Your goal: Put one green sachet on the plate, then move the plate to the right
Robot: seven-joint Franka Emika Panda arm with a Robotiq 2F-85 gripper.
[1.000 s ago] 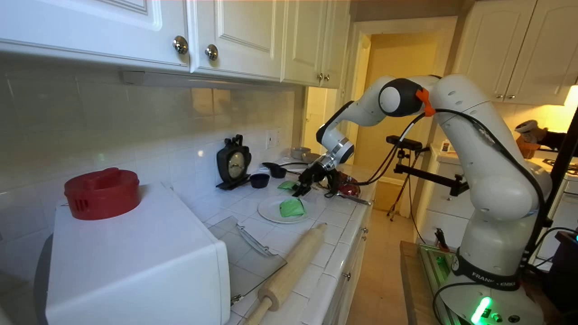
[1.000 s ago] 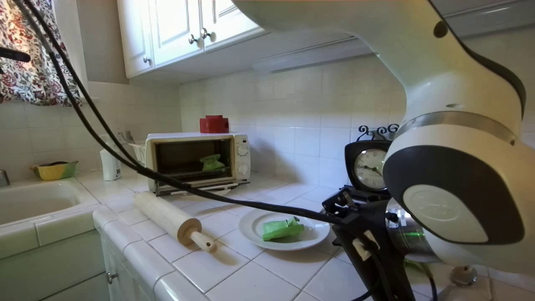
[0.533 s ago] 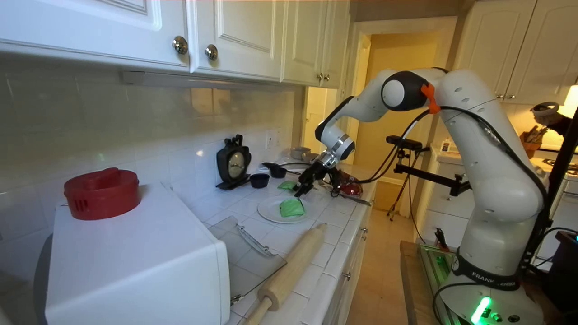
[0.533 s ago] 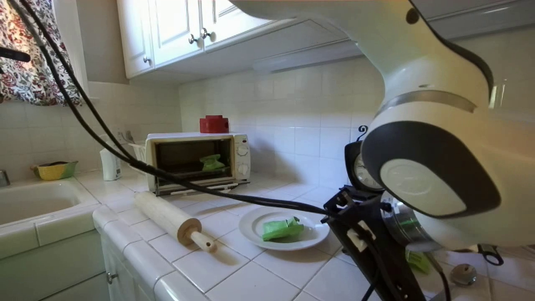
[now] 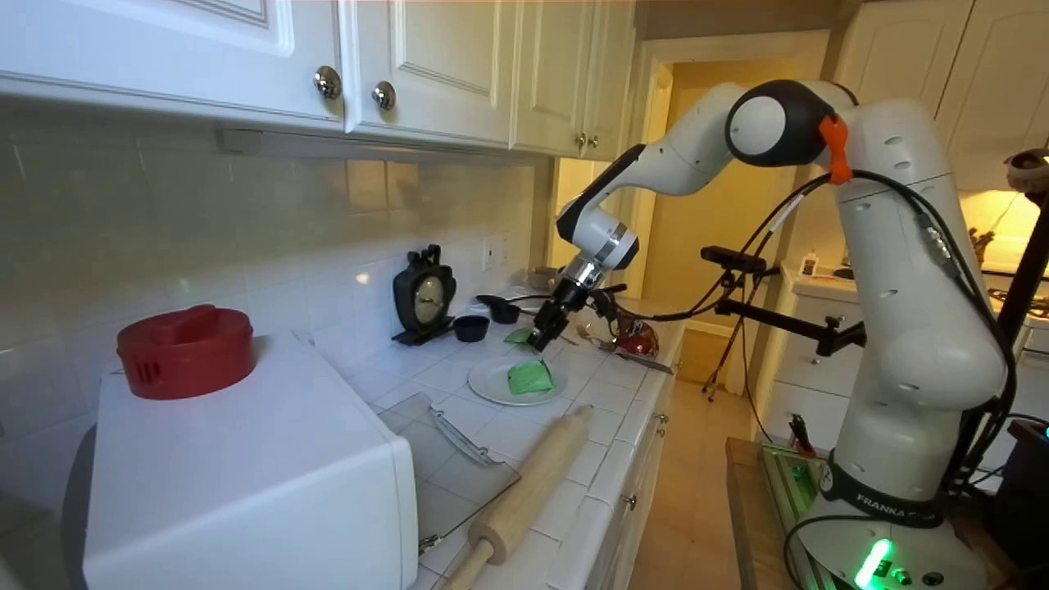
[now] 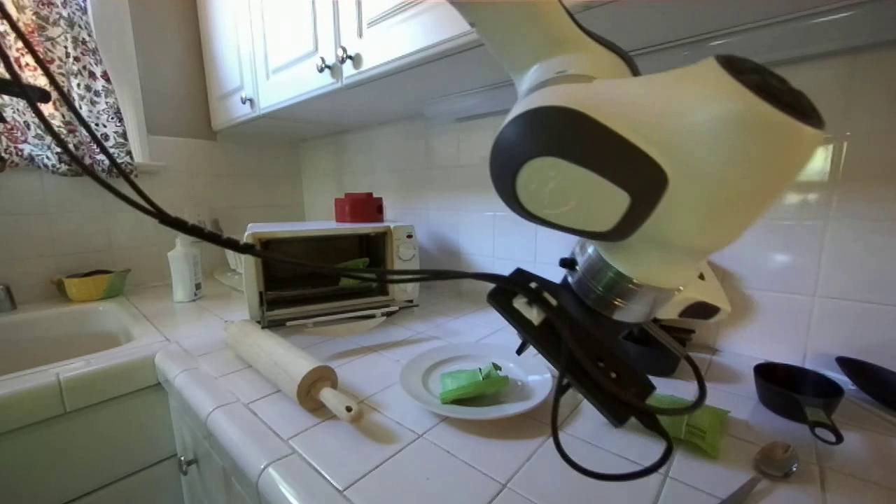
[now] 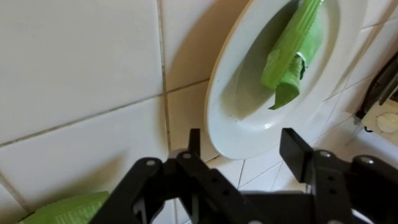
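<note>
– Arm and pincer have shifted since one second earlier: in an exterior view, the wrist section stands more upright, and the pincer hangs near the far edge of the plate. State the position of the green sachet.

– On the plate. Neither sachet nor plate has changed position. The plate rests flat on the tabletop.

– Continue.

– In an exterior view, the wrist section has swung toward the plate, uncovering more of a second green packet and a small black pan. That packet lies on the tabletop, apart from the plate. The pincer's working end is mostly hidden here.

– Wrist view: report the pincer state.

– Wide. Its fingers stand apart with nothing gripped. A stretch of the plate's rim shows beyond the gap; whether either finger touches it cannot be told. The green sachet lies in the plate's hollow, clear of both fingers.

– Meaning for the task?

– Judgement: the placing step is probably complete, and the pincer appears to be lining up on the rim to begin the move to the right.

– Cautions?

– Lower with one finger either side of the rim. Close gently: the smooth rim may slip, and a tilted plate could shed the sachet.
</note>
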